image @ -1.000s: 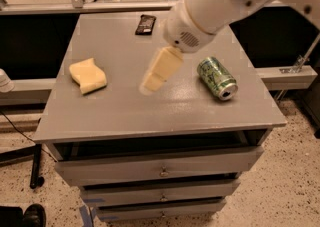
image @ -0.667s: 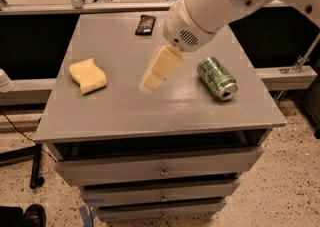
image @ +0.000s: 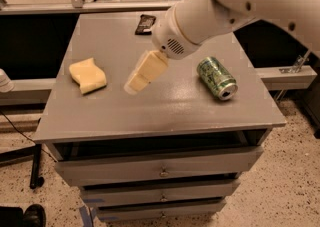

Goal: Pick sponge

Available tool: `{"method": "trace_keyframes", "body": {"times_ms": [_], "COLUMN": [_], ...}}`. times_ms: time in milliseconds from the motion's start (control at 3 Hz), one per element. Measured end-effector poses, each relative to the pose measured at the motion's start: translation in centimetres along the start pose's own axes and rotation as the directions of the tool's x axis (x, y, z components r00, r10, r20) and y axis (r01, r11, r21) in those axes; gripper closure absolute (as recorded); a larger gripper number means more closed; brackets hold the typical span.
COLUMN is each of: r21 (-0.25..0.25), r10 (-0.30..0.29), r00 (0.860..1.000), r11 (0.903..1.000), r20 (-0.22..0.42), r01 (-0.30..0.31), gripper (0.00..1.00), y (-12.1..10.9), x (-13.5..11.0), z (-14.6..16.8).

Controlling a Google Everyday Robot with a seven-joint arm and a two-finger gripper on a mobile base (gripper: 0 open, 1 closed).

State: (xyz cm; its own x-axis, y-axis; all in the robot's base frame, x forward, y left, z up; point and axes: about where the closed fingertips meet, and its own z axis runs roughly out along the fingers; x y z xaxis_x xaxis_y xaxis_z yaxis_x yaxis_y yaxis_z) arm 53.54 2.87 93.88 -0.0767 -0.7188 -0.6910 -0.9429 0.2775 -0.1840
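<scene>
The tool (image: pixel 136 83) hovers over the tabletop (image: pixel 165 111), the sponge (image: pixel 88 75) lying apart at its 9 o'clock, though I cannot tell whether the tool is spread or pressed together.

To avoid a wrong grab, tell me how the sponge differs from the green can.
The sponge is pale yellow and wavy-edged; the can is green and round. The sponge lies flat, left; the can lies on its side, right. Both rest on the grey table, the claw between them.
</scene>
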Motion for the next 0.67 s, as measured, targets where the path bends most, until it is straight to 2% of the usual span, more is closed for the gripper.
{"method": "trace_keyframes", "body": {"times_ms": [333, 667], "r21": [0.01, -0.001], "r10": [0.031, 0.058], "r00": [0.995, 0.987], "r11": [0.9995, 0.9983], "r20": [0.094, 0.148], "r01": [-0.032, -0.058], "gripper": [0.0, 0.0], "y": [-1.2, -2.2], "x": [-2.4, -4.2], "z": [4.8, 9.8]}}
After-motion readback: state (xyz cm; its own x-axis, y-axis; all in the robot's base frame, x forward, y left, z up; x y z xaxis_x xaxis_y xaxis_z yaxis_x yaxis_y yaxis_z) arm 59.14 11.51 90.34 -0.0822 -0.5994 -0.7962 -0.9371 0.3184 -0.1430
